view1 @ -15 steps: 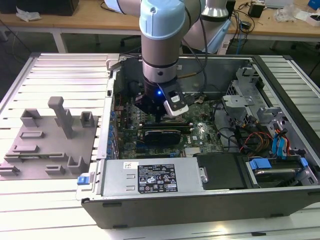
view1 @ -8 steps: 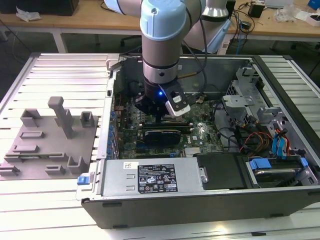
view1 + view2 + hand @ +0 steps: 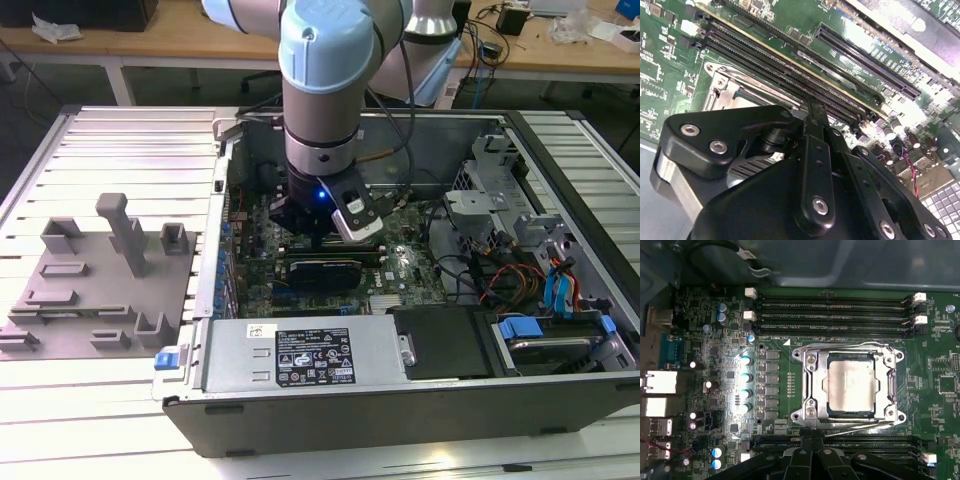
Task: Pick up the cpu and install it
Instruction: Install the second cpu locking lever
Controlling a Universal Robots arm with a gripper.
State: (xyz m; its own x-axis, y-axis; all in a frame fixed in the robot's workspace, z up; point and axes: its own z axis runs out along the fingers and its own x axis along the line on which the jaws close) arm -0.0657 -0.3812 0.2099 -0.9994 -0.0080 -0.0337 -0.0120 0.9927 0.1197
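Looking down into the open computer case on the slatted bench, and there, low over the green motherboard, spotting the pincer at the end of the arm. Drawn in narrow in both wrist views, tips together, with nothing gripped between them. Poised just beside the socket frame, above the row of black memory slots on its near side, apart from the chip.

And finding the cpu in the first wrist view: lying flat inside that metal-framed socket, silvery top facing up, square with the frame all round. Thin wire levers running along two edges of the frame. More long memory slots on the far side of the socket, white clips at their ends.

Catching one silvery corner of the same frame in the second wrist view, peeking out past the black links of the pincer.

Over on the exterior view's left, well apart from the case, noting a grey fixture plate with upright blocks, lying on the bench. Along the case's near wall, a grey power supply with a label on top.
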